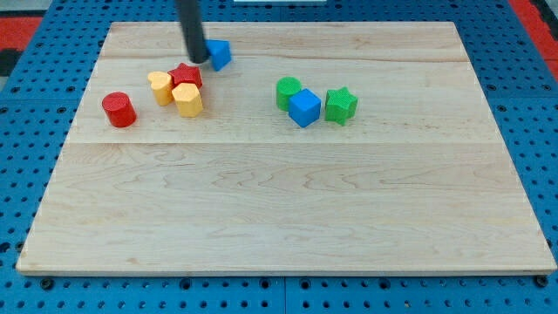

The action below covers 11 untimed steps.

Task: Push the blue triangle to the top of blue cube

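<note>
A dark rod stands on a pale wooden board [288, 218], its tip [198, 61] pressed against the left side of the blue triangle [220, 53] near the view's top edge. The rod carries no clamp and grasps nothing; it only touches the block. Eight blocks are in sight: two blue, two red, two yellow-orange and two green. The blue cube [304, 107] sits well to the right, wedged between a green rounded block [288, 91] and a green star [341, 105]. Just below the tip cluster a red star [186, 76], a yellow block [160, 86] and a yellow hexagonal block [187, 99]. A red cylinder [119, 110] stands apart at the left.

Counted again: eight blocks, two of each colour.
</note>
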{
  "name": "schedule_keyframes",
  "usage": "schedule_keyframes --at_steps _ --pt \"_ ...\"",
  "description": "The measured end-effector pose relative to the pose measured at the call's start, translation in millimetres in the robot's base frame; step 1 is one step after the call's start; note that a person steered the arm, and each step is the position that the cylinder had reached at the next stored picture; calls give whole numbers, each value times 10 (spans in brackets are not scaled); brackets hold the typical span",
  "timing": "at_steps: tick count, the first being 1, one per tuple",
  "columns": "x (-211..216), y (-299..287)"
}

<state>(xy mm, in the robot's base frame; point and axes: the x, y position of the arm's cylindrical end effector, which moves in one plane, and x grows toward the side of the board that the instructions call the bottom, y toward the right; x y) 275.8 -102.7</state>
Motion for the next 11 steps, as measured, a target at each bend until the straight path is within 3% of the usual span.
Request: schedule_keyframes --at_steps 2,4,6,7,9,10,11 --pt "-306 -76" --pt "87 721" --pt "-131 1029" --pt "114 1385" --pt "-183 1194" --pt "-55 855" --pt "160 1053"
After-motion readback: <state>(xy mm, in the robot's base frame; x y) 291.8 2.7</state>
